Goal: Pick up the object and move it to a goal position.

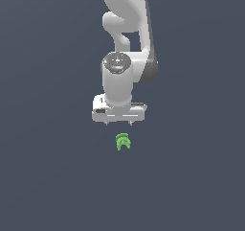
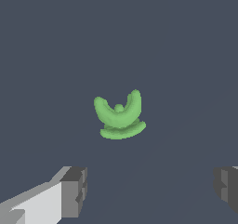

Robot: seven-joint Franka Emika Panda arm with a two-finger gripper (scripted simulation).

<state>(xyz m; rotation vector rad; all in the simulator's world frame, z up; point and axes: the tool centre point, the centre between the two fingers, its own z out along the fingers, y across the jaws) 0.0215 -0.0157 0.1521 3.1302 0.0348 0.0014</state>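
Gripper [image 1: 118, 123] hangs w/ fingers pointing down, spread wide apart, nothing between them. In wrist view the two grey finger pads [image 2: 74, 191] sit at opposite edges of the frame, big gap of bare floor between. In exterior view only short finger tips show under the white hand block, so spread is read mostly from wrist cam.

Green piece [image 1: 123, 142] lies on the floor just below the gripper in exterior view, apart from it, no contact. It sits slightly toward the exterior view's right of the gripper's midline. Wrist view shows the same piece [image 2: 120, 116] ahead of the fingers, not between them: two curved prongs rising from a small central bump, plus a flatter curved base strip. Bright green, lumpy, much smaller than the hand.

Arm [image 1: 128, 38] rises above the gripper, white w/ a dark grey side panel, round cap on the wrist joint facing the cam.

Floor [image 1: 48, 177] is plain dark blue-grey all around.
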